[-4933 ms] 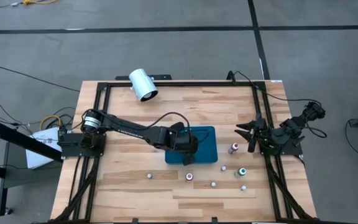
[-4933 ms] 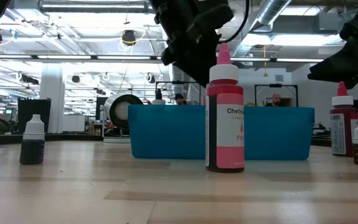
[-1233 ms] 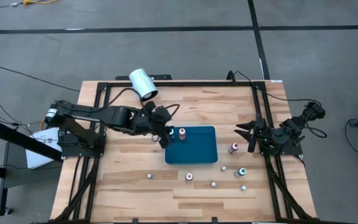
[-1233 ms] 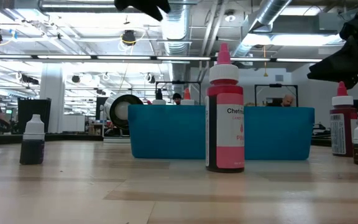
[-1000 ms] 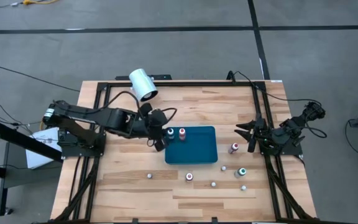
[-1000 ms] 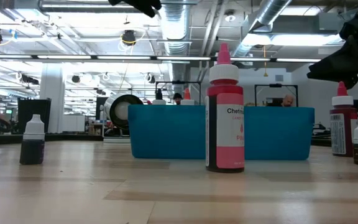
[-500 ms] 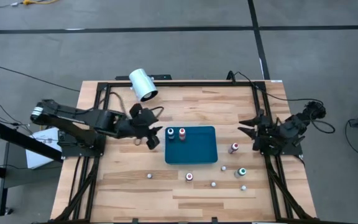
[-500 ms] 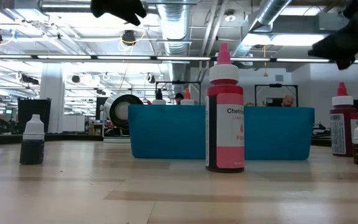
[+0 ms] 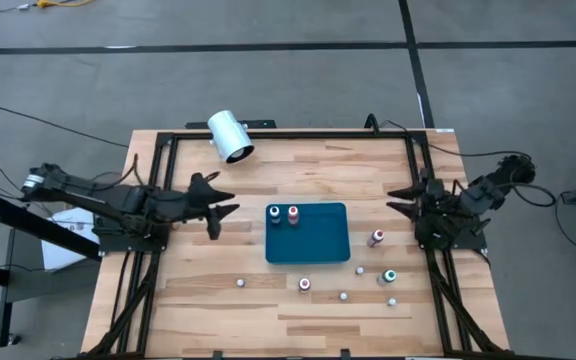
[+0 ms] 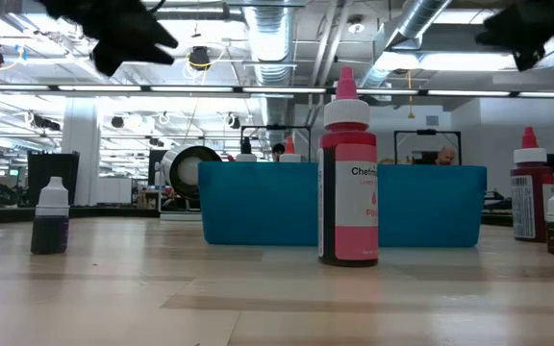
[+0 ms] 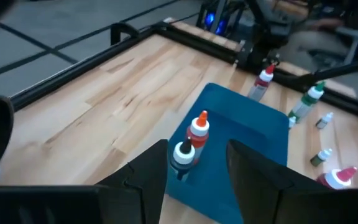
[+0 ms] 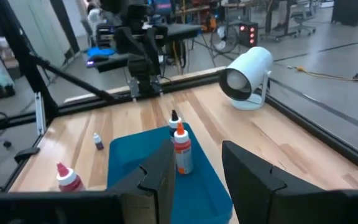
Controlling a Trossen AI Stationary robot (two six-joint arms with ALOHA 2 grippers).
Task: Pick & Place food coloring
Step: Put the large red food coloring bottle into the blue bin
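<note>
The teal tray (image 9: pixel 313 240) lies mid-table with two food coloring bottles standing in its far left corner, one white-capped (image 9: pixel 275 213) and one red-capped (image 9: pixel 293 213). Several more bottles stand on the wood near the tray's near and right sides, among them a pink one (image 10: pixel 348 183) and a green-capped one (image 9: pixel 389 276). My left gripper (image 9: pixel 216 212) hovers open left of the tray, pointing at it, with nothing between its fingers (image 11: pixel 148 180). At the table's right edge my right gripper (image 9: pixel 406 200) also hangs open and empty.
A big white cylinder (image 9: pixel 230 136) lies at the far left of the table. A black frame (image 9: pixel 288 133) runs round the tabletop. A small dark bottle (image 10: pixel 50 216) stands alone near the front left. Bare wood lies between my left gripper and the tray.
My left gripper has drawn back from the tray's far left corner toward the table's left edge, rising a little. My right gripper has risen at the right edge. The bottles and the tray have stayed put.
</note>
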